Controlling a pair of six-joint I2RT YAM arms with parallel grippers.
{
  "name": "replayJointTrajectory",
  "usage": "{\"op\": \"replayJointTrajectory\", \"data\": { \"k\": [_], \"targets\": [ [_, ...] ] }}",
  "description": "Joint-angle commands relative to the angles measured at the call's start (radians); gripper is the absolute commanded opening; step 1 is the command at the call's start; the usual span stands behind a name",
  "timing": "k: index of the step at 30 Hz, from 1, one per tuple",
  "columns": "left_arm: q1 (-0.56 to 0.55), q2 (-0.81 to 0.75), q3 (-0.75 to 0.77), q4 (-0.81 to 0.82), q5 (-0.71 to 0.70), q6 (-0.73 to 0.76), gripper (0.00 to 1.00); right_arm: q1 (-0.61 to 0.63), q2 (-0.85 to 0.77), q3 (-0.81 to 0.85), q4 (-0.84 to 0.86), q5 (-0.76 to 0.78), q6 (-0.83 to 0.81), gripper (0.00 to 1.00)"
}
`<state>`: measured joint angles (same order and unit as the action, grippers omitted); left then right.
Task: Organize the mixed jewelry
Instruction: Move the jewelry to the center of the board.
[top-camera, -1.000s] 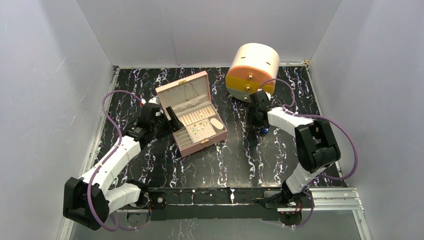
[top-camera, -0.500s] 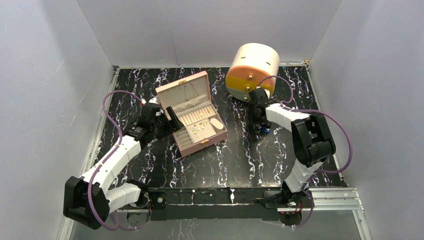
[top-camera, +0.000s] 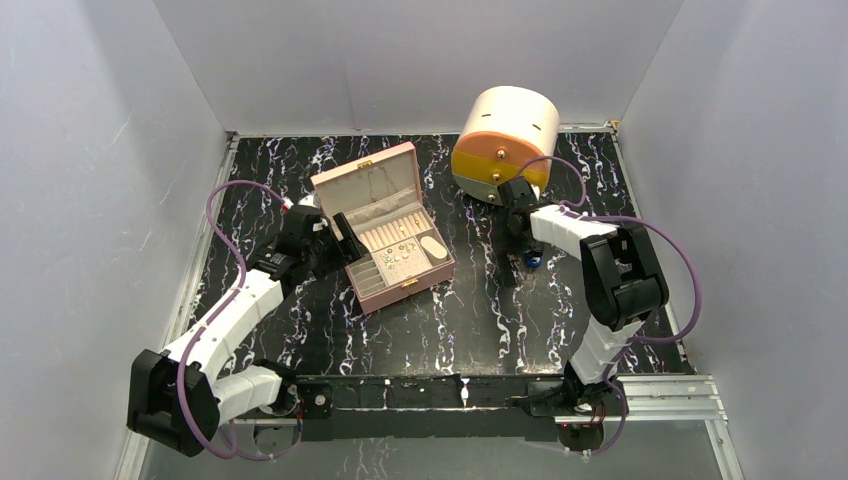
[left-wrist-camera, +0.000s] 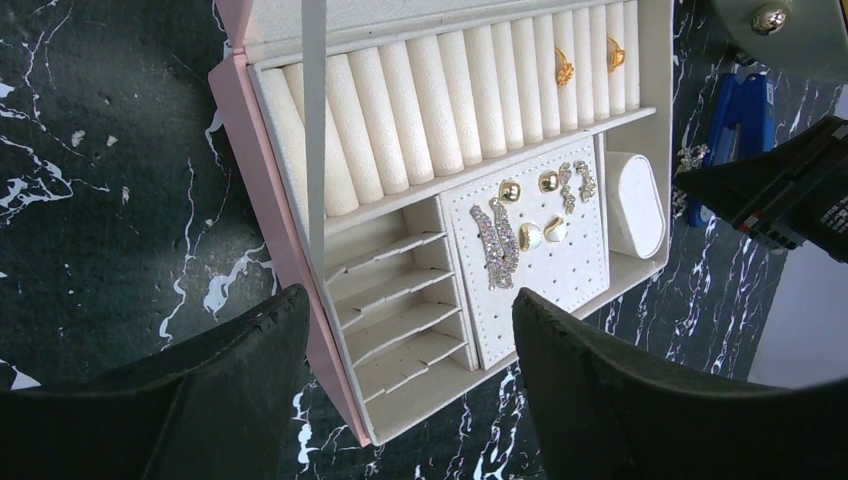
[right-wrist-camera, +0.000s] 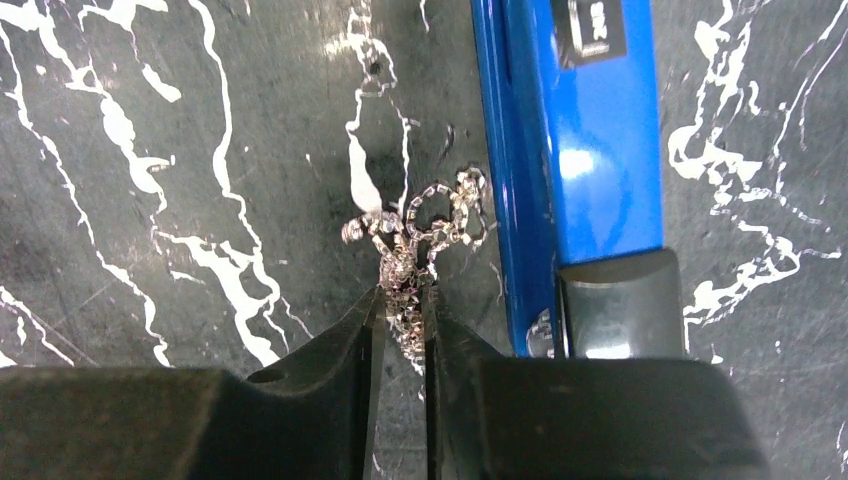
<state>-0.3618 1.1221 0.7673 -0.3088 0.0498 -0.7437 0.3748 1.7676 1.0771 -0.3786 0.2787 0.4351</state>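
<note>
My right gripper (right-wrist-camera: 403, 300) is shut on a tiny silver glinting earring (right-wrist-camera: 415, 235) lying on the black marbled table, just left of a blue elongated object (right-wrist-camera: 575, 130). In the top view this gripper (top-camera: 519, 250) is down by that blue object (top-camera: 533, 260). The pink box (top-camera: 385, 225) stands open; its cream tray (left-wrist-camera: 640, 250) holds gold rings (left-wrist-camera: 590, 62) in the rolls and several gold and silver earrings (left-wrist-camera: 530, 215) on the pad. My left gripper (left-wrist-camera: 410, 330) is open and empty above the box's near left corner.
A round cream and orange case (top-camera: 503, 140) with gold knobs stands upright at the back right. White walls enclose the black marbled table (top-camera: 470, 310). A metal rail (top-camera: 650, 395) runs along the near edge.
The right arm has shifted slightly over the blue object and its wrist has turned a little. The left arm has not moved.
</note>
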Motion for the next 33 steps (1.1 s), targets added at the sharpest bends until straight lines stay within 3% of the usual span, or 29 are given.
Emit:
{"op": "replayJointTrajectory", "data": {
  "k": [1,12,19,20,24,33],
  "targets": [
    [0.005,-0.003,0.031,0.011,0.003,0.011,0.72,-0.005,-0.058,-0.013,-0.090,-0.054,0.042,0.22],
    [0.006,0.008,0.049,-0.001,0.014,0.036,0.72,-0.005,-0.227,-0.165,-0.216,-0.263,0.150,0.08],
    [0.005,0.009,0.047,-0.007,0.022,0.048,0.72,-0.005,-0.336,-0.253,-0.295,-0.330,0.267,0.06],
    [0.006,0.009,0.047,-0.007,0.022,0.049,0.72,-0.005,-0.349,-0.260,-0.304,-0.332,0.276,0.08],
    [0.006,0.008,0.052,-0.008,0.022,0.054,0.72,-0.006,-0.376,-0.240,-0.318,-0.292,0.282,0.33],
    [0.005,-0.024,0.063,-0.006,0.008,0.062,0.72,-0.005,-0.297,-0.166,-0.261,-0.147,0.151,0.34]
  ]
}}
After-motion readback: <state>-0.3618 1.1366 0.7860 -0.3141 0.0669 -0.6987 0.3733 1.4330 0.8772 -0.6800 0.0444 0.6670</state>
